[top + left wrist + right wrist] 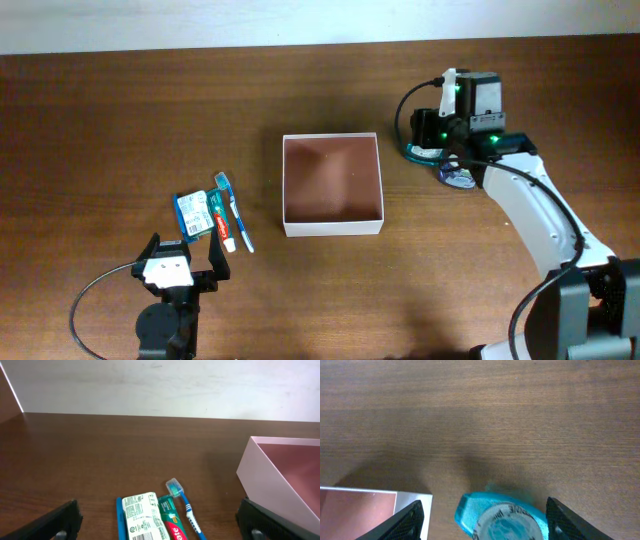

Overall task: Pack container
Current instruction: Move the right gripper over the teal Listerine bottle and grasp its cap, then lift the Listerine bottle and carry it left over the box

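The container (332, 213) is a square shallow box with white walls and a reddish-brown inside, at the table's middle; its corner shows in the left wrist view (260, 467) and the right wrist view (412, 502). A white-labelled packet (193, 212), a toothpaste tube (222, 222) and a blue toothbrush (238, 220) lie left of it, also seen in the left wrist view as packet (142, 515), tube (172, 522) and brush (187, 510). My left gripper (182, 262) is open just in front of them. My right gripper (440, 140) is open over a turquoise round-labelled item (502, 517), its fingers apart on either side.
A small round item (460, 178) lies under the right arm, right of the container. The pale wall (160, 385) runs along the table's far edge.
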`<state>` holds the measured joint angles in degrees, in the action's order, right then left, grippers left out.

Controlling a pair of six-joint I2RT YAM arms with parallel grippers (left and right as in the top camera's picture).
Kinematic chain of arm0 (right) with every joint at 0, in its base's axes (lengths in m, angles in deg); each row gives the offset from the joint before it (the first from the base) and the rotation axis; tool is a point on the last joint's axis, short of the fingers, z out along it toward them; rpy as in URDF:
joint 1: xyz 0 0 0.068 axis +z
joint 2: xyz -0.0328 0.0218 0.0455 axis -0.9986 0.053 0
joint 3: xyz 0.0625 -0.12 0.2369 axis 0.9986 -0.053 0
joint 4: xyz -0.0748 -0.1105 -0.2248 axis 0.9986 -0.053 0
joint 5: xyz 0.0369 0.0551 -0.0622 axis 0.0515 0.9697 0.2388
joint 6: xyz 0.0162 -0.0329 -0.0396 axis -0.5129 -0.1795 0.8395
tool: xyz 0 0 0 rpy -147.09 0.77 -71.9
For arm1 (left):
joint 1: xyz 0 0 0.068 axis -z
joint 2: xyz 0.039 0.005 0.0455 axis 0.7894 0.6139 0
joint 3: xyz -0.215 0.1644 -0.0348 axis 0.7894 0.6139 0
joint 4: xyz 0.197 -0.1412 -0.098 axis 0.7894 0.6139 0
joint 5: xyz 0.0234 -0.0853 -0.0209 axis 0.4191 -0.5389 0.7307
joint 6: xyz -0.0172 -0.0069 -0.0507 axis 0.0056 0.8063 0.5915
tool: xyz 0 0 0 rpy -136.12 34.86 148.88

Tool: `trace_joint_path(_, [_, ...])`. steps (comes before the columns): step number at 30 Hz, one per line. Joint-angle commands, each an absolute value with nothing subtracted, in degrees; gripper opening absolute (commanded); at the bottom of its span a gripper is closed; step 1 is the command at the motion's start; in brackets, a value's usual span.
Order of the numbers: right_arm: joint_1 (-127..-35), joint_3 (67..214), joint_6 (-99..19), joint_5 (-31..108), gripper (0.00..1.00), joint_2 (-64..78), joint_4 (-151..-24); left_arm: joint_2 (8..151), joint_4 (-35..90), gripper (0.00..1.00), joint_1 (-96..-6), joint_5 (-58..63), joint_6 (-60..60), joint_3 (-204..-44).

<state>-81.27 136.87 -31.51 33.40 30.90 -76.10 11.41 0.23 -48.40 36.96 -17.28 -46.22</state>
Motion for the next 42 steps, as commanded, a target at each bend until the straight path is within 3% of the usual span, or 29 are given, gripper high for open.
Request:
trace_joint_path(1, [-80.11,138.1,-32.69,28.68,0.7,31.38,-75.42,10.99,0.23,0.99,-48.67,36.35,-18.2,-45.94])
trace_joint_path(5, [-80.13,138.1,-32.64,26.67,0.64,31.38,-75.48,10.99,0.23,0.99,-48.67,36.35,-18.2,-45.94])
trace_joint_path(10, [-80.11,138.1,-32.67,26.67,0.49,31.38,-75.72,10.99,0.23,0.99,-48.67,36.35,-18.2,-45.94])
trace_joint_path(20, [-79.78,138.1,-32.45,26.43,0.33,31.38,-75.7,10.99,0.23,1.0,-48.67,36.35,-18.2,-45.94])
trace_joint_path(34, [-76.44,139.1,-30.24,19.94,0.27,30.63,-75.72,10.99,0.23,0.99,-48.67,36.35,-18.2,-45.94])
trace_joint_path(42, [-72.59,148.87,-29.15,17.36,0.26,26.92,-83.31,10.99,0.23,0.99,-48.67,36.35,-18.2,-45.94])
